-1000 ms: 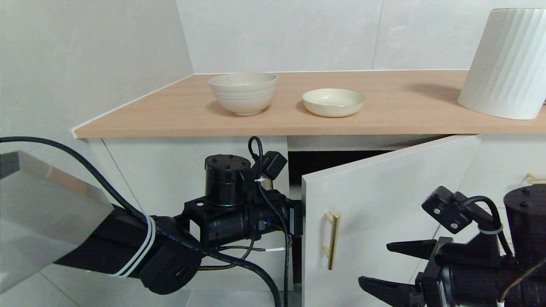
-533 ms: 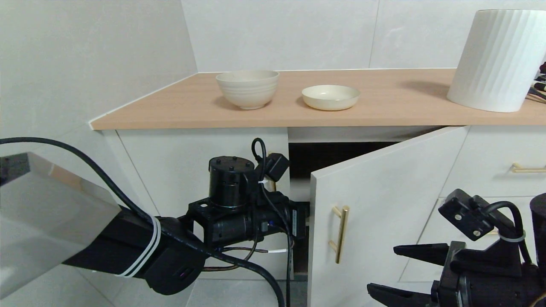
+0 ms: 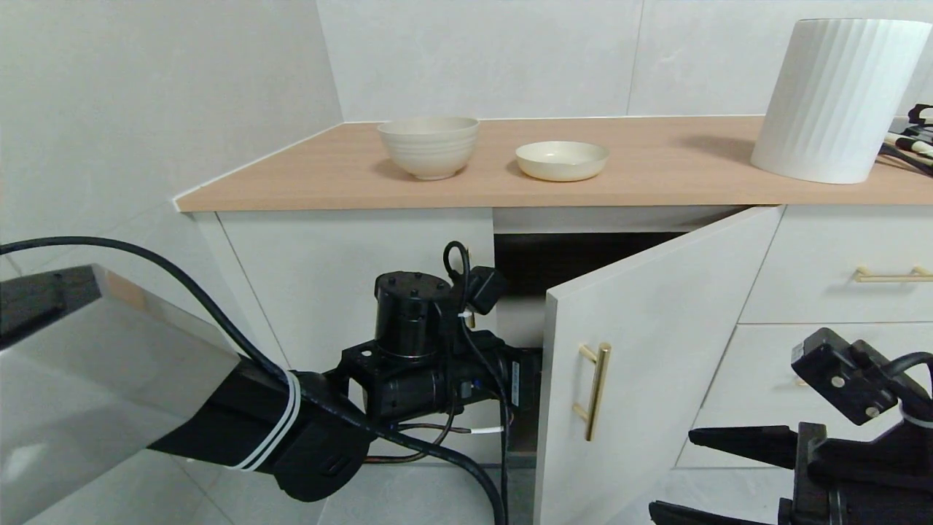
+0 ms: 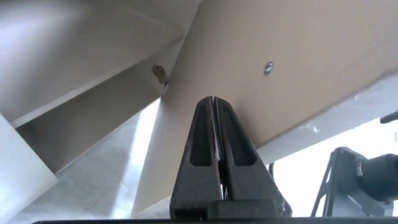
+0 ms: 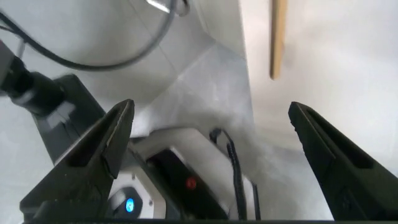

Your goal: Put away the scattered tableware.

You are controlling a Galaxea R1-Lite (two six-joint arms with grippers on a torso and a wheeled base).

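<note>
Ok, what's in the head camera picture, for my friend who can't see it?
A white cupboard door stands half open under a wooden counter, with the robot's left arm at its edge. A bowl and a small dish sit on the counter. The right claw is open, low on the right.

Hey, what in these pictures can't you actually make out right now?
Cabinet interior: head view, too dark behind the half-open door; contents unreadable.
Bowl: head view, its own wall hides the inside.
Dark items beside the white container: cut off by the head view's right edge.
Right gripper: lower finger cut by the head view's bottom edge.
</note>
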